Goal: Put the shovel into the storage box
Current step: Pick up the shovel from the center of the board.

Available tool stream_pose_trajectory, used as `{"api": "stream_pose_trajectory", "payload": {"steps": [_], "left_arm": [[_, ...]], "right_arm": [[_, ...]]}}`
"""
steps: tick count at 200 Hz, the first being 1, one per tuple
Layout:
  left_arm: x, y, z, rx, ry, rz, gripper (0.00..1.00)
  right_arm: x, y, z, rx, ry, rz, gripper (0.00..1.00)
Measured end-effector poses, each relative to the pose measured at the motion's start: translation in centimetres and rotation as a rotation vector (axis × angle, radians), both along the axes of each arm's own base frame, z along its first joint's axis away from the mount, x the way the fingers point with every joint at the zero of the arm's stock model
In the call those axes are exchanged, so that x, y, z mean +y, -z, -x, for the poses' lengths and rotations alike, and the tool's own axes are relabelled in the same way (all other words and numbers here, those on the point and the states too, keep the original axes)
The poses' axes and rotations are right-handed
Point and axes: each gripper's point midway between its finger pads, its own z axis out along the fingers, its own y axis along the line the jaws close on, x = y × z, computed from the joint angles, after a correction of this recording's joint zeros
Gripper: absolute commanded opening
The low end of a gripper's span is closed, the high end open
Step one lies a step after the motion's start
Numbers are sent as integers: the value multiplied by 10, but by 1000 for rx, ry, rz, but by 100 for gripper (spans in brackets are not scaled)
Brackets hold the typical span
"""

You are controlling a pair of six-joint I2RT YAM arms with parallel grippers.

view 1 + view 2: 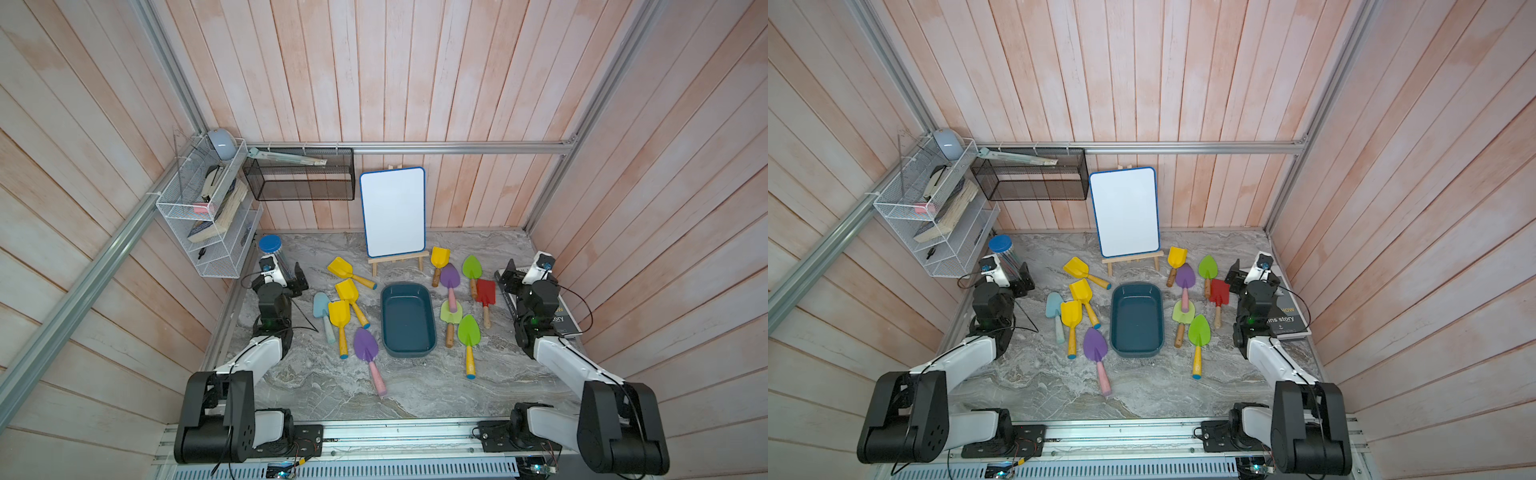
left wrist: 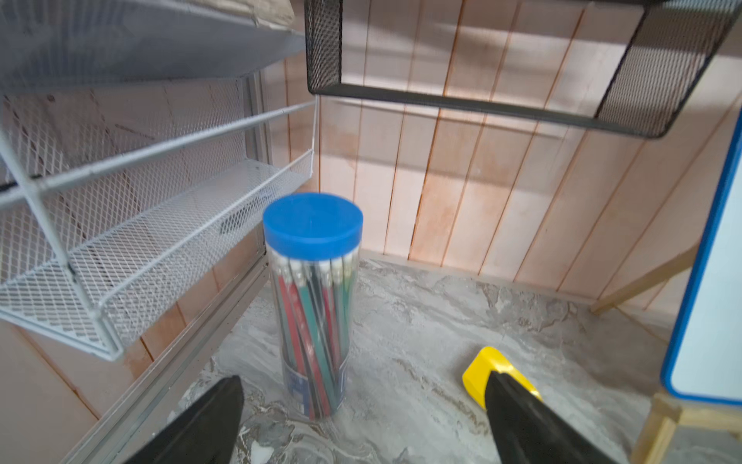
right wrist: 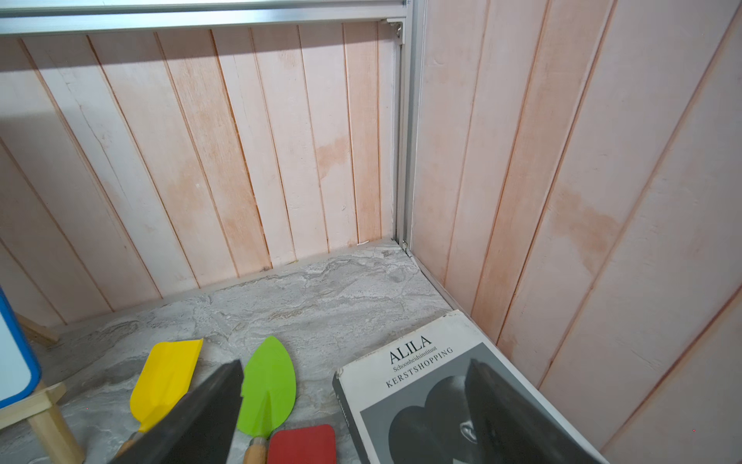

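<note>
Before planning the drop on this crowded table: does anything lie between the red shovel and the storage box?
Yes: a purple shovel and the pale green shovel lie between the red shovel and the storage box.

The book (image 3: 417, 373) lying on the counter by the right wall carries, on the pale end of its cover in the right wrist view, "ALILA" in large capitals, "Schoonheidsinstituut" in small type beneath it, and "KERSTSHOPPING" below that. In a top view its dark cover (image 1: 1289, 322) shows yellow "OW" and white "ns story", both cut off. The blue label on the pencil jar (image 2: 311, 305) is too blurred to read.
</note>
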Motion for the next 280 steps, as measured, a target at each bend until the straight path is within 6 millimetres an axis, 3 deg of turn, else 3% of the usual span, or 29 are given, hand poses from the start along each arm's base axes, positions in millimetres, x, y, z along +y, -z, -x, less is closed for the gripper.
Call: {"api": "stream_pose_trajectory", "payload": {"steps": [20, 54, 83, 108, 149, 204, 233, 280], "left_arm": [[-17, -22, -9, 32, 16, 30, 100], [-71, -30, -10, 150, 113, 48, 100], [-118, -30, 6, 243, 208, 65, 100], [-141, -25, 30, 305, 263, 93, 100], [-147, -23, 51, 352, 282, 122, 100], [-148, -7, 58, 423, 288, 113, 100], [-148, 4, 58, 462, 286, 103, 100], [-148, 17, 58, 507, 281, 85, 100]], "right_arm": [[15, 2, -9, 121, -42, -33, 91], [61, 32, -22, 408, -150, -81, 89], [102, 67, -25, 620, -248, -101, 84], [141, 91, -33, 739, -342, -128, 79], [190, 112, -71, 805, -434, -186, 73], [209, 139, -115, 854, -401, -234, 65], [214, 162, -121, 906, -377, -240, 63], [228, 186, -114, 978, -359, -225, 59]]}}
